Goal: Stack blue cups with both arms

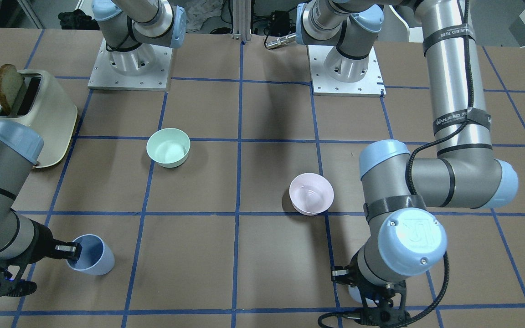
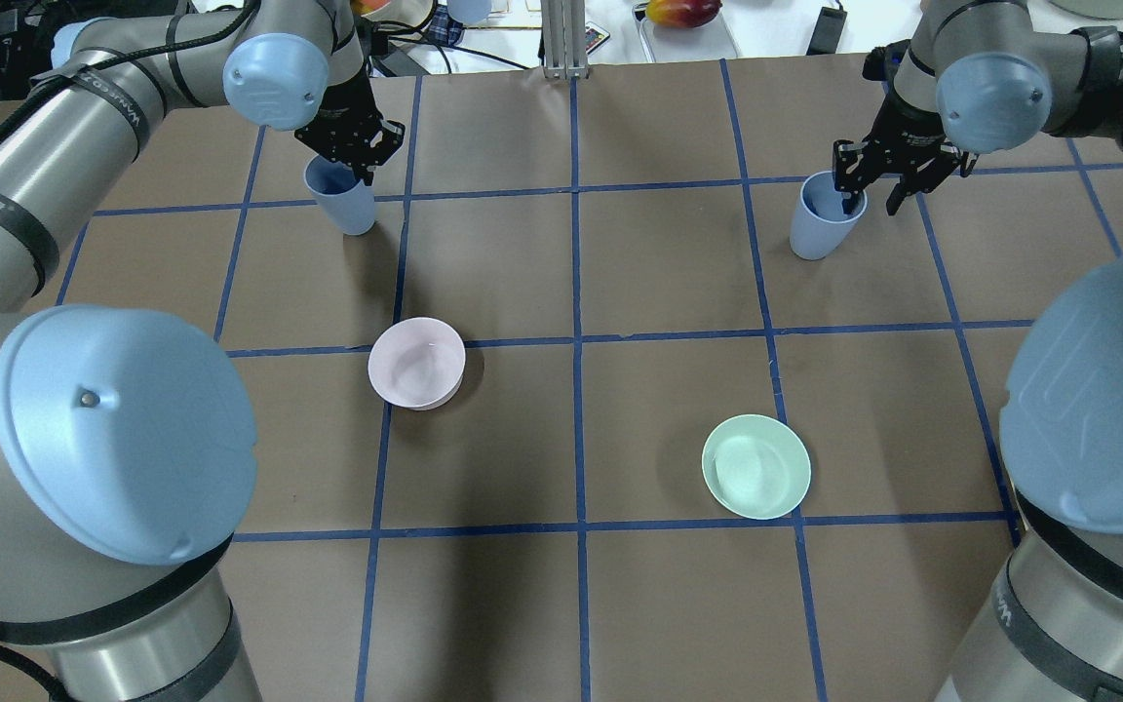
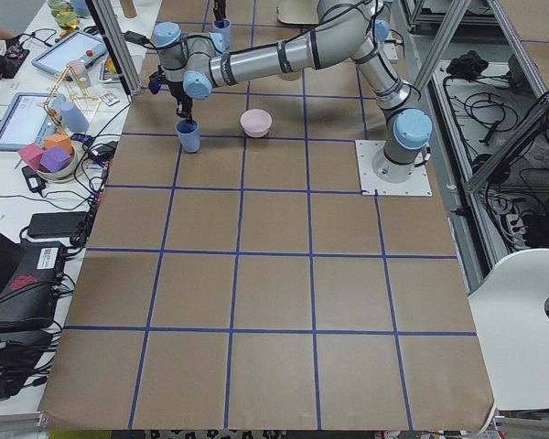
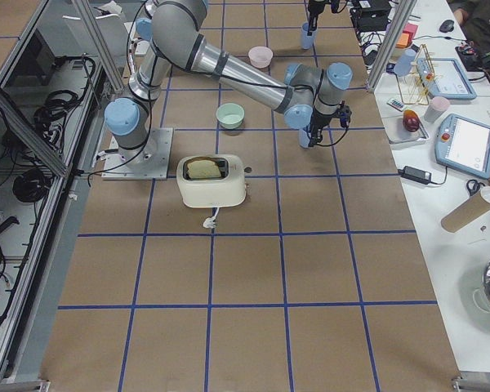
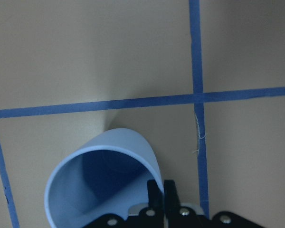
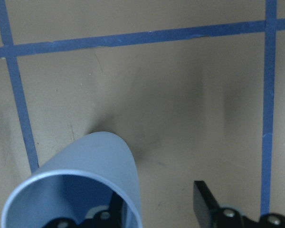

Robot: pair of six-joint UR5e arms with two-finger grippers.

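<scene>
The two blue cups stand upright on the table (image 2: 571,604), well apart, both on the side far from the robot's bases. The left cup (image 2: 342,207) has the left gripper (image 5: 162,190) on its rim, fingers pressed together on the wall, one inside and one outside. The right cup (image 2: 818,229) has the right gripper (image 6: 159,204) over it, fingers spread, one down inside the cup and the other outside, clear of the wall. Between the cups and the bases sit a pink bowl (image 2: 416,363) on the left and a green bowl (image 2: 755,466) on the right. A toaster (image 1: 48,114) holding bread (image 1: 8,86) stands on the robot's right.
</scene>
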